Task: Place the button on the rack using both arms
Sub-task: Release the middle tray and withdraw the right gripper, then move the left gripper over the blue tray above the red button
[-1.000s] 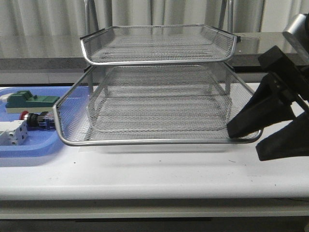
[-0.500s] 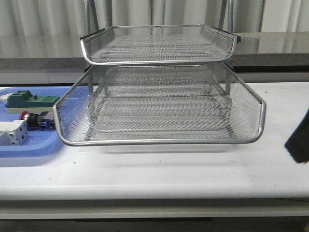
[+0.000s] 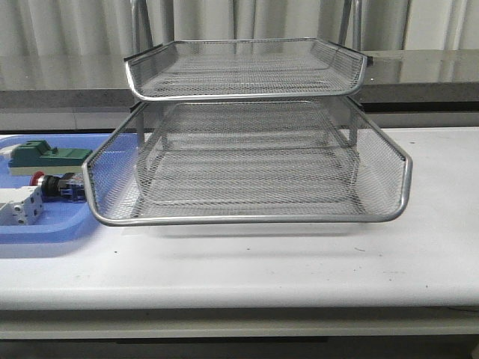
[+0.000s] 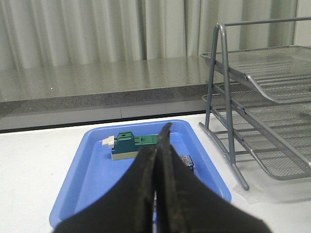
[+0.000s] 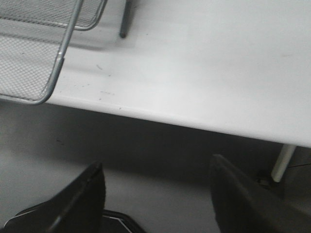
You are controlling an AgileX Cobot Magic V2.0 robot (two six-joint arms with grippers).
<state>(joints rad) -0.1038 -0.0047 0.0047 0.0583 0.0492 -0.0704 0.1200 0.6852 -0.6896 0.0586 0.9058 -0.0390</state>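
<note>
The button (image 3: 56, 185), with its red cap and blue rear block, lies in the blue tray (image 3: 52, 236) left of the rack. The two-tier silver wire rack (image 3: 247, 219) stands mid-table with nothing in its tiers. Neither arm shows in the front view. In the left wrist view my left gripper (image 4: 158, 141) is shut and empty, held back from the blue tray (image 4: 87, 174); the fingers hide most of the button, only its blue end (image 4: 187, 161) shows. My right gripper (image 5: 156, 165) is open and empty, off the table's front edge beside the rack's corner (image 5: 53, 77).
A green block on a beige base (image 3: 46, 156) and a white-grey boxy part (image 3: 19, 206) also lie in the blue tray; the green block shows in the left wrist view (image 4: 132, 143). A grey counter and curtains stand behind the table.
My right arm, which stood at the rack's right front corner, has pulled away to the right and left the front view. The button and rack have not moved.
</note>
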